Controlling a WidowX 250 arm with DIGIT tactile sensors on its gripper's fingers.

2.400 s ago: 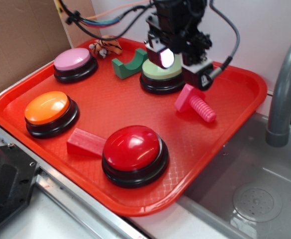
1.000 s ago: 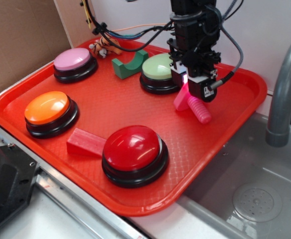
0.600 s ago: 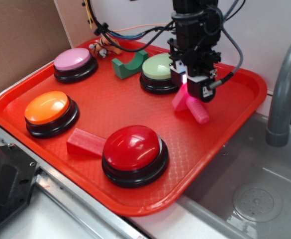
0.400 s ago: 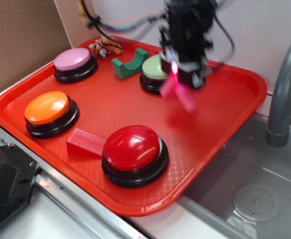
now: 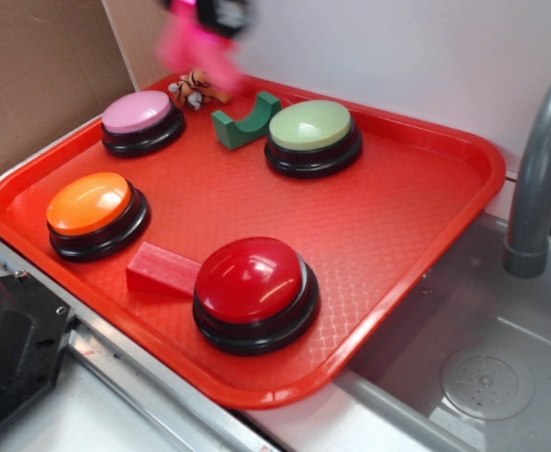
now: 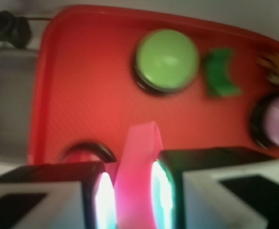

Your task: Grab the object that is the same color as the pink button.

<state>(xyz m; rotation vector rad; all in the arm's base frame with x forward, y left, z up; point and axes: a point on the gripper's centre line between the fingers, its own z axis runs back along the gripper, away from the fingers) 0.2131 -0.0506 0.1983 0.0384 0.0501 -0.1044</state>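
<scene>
The bright pink toy bolt (image 5: 192,49) hangs blurred at the top of the exterior view, high above the tray's far left corner. My gripper (image 5: 211,11) is shut on it and mostly cut off by the top edge. In the wrist view the pink bolt (image 6: 135,181) is clamped between my two fingers (image 6: 105,198), with my gripper (image 6: 132,200) well above the tray. The pale pink button (image 5: 141,115) sits on its black base at the tray's back left; it shows in the wrist view as the pink button (image 6: 278,118) at the right edge.
On the red tray (image 5: 416,217) stand a green button (image 5: 311,128), an orange button (image 5: 92,207) and a red button (image 5: 254,284). A green arch block (image 5: 242,120), a red wedge (image 5: 162,268) and a small tiger toy (image 5: 196,88) lie there too. A grey faucet (image 5: 539,179) and sink are at the right.
My gripper came down over the pink bolt beside the green button, shut on it, then lifted it up and swung left to the tray's back left. The bolt's place on the tray is bare.
</scene>
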